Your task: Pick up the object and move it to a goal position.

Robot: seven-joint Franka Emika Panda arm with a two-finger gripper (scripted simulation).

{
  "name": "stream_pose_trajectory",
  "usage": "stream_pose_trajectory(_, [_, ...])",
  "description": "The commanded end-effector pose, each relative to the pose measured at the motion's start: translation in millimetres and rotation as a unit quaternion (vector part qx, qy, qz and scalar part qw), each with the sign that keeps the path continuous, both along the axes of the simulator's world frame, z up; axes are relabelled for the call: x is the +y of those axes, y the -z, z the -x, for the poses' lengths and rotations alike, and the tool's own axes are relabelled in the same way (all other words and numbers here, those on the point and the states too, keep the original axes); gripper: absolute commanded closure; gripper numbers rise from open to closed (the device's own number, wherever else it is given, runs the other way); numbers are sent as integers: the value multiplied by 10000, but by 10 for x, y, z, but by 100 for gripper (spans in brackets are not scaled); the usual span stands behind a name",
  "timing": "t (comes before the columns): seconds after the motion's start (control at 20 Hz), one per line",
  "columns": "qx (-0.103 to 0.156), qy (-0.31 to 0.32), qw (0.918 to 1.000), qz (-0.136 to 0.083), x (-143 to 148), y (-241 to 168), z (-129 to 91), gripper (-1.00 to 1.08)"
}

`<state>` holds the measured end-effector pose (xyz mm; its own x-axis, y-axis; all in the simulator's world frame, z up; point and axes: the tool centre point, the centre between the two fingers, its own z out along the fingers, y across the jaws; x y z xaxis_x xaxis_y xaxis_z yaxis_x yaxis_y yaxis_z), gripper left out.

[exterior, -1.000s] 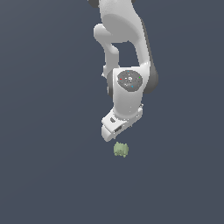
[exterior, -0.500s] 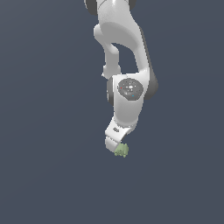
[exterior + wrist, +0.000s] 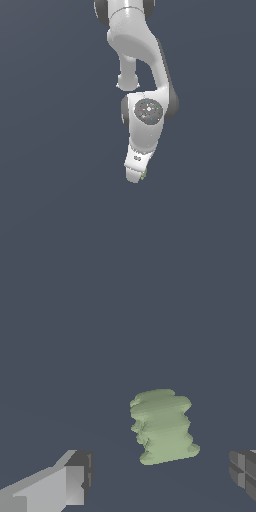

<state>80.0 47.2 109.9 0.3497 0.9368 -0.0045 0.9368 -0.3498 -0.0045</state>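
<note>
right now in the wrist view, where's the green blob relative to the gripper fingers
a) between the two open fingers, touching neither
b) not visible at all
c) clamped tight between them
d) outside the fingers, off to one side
a: in the wrist view the green blob sits in the gap between the fingers, with clear space on both sides, so the gripper is open around it.

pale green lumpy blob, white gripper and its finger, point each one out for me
pale olive-green lumpy blob [image 3: 162, 426]: wrist view, middle of its ridged side.
white gripper [image 3: 160, 478]: wrist view, midway between its two open fingertips.
finger [image 3: 75, 476]: wrist view, grey pad face of one finger.
</note>
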Motion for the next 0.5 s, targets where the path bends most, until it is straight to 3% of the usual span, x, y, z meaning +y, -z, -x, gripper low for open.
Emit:
stream_pose_trajectory(0.0, [-8,-301,9995,-4,-4,31,-39,-92])
stream_pose_trajectory(0.45, [-24,-952,9955,-14,-18,102,-123,-92])
